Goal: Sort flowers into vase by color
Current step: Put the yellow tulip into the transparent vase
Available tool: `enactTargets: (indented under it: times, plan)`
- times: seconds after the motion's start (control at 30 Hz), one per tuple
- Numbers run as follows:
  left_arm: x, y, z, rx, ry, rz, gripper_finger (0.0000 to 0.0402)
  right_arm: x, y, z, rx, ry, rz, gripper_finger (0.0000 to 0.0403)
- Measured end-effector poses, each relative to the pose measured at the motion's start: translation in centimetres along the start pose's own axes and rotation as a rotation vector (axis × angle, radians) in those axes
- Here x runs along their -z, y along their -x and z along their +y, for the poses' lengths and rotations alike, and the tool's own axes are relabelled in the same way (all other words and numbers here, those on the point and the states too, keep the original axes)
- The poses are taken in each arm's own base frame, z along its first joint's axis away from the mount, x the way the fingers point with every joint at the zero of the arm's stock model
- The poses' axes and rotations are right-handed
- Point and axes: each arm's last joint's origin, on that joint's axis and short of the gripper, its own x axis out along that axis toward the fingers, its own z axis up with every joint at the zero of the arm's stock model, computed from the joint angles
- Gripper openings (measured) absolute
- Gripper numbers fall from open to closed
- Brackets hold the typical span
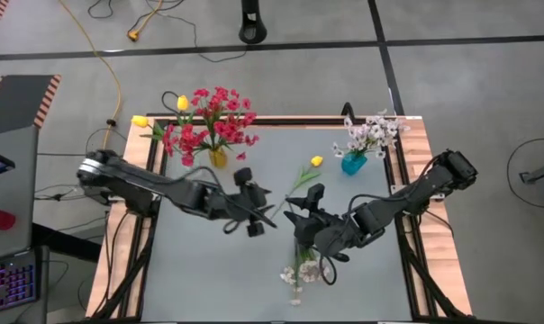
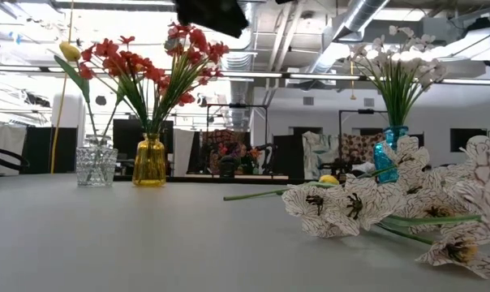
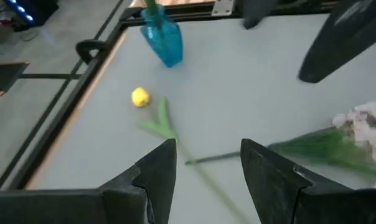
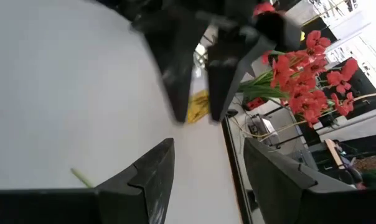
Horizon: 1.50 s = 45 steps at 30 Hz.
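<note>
At centre of the high frame, over the smooth grey bench (image 1: 209, 279), left pincer (image 1: 265, 219) and right pincer (image 1: 293, 219) tip to tip, nearly meeting, both angular, dark and matte. Left pincer spread apart and holding nothing, with a clear gap between its blunt fingers (image 3: 155, 171) in the left wrist frame. Right pincer likewise parted and bare, fingers (image 4: 152, 171) wide in the right wrist frame.

Just beneath and between the pincers, a loose yellow tulip bud (image 1: 316, 161) on a thin green stem, lying flat, bud toward the upper right of centre. Lower centre, a white blossom spray (image 1: 301, 272) lying flat, papery petals with dark veining up close in the low frame, under the right arm.

Upper left of the bench, red-pink blossom clusters (image 1: 213, 121) upright in a squat amber glass vase (image 1: 218, 159); beside it, farther left, yellow buds (image 1: 140, 121) in a clear cut-glass vase (image 2: 96, 165). Upper right, white blossoms (image 1: 373, 133) upright in a narrow-necked blue glass vase (image 1: 353, 164). Wooden rim (image 1: 430, 180) around the bench edge.
</note>
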Motion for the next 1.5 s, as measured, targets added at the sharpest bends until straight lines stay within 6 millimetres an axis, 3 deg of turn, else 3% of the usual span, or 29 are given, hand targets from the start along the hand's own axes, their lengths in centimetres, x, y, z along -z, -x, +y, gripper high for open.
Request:
enactTargets:
  times: [0.4, 0.67, 0.9, 1.07, 1.3, 1.5]
  plan:
    - [2.8, -8.9, -3.6, -0.004, 0.101, 0.018, 0.0167, 0.7, 1.7, 1.2, 0.034, 0.119, 0.047, 0.0219]
    - [5.0, -12.3, -5.4, 0.184, 0.035, 0.064, 0.0167, 0.5, 3.0, 2.0, 0.034, 0.134, 0.024, 0.0219]
    - [5.8, -13.3, -6.1, 0.256, -0.055, 0.074, 0.0167, 0.6, 3.4, 2.2, 0.026, 0.123, 0.022, 0.0219]
    - [5.8, -13.4, -5.7, 0.187, -0.039, 0.075, 0.0167, 0.7, 3.3, 2.2, 0.026, 0.107, 0.028, 0.0219]
    - [6.0, -14.2, -3.6, -0.031, 0.039, 0.094, 0.0167, 0.7, 3.3, 2.2, 0.026, 0.097, 0.031, 0.0219]
    - [5.8, -15.3, -1.2, -0.079, 0.145, 0.099, 0.0167, 0.7, 3.3, 2.2, 0.026, 0.095, 0.031, 0.0219]
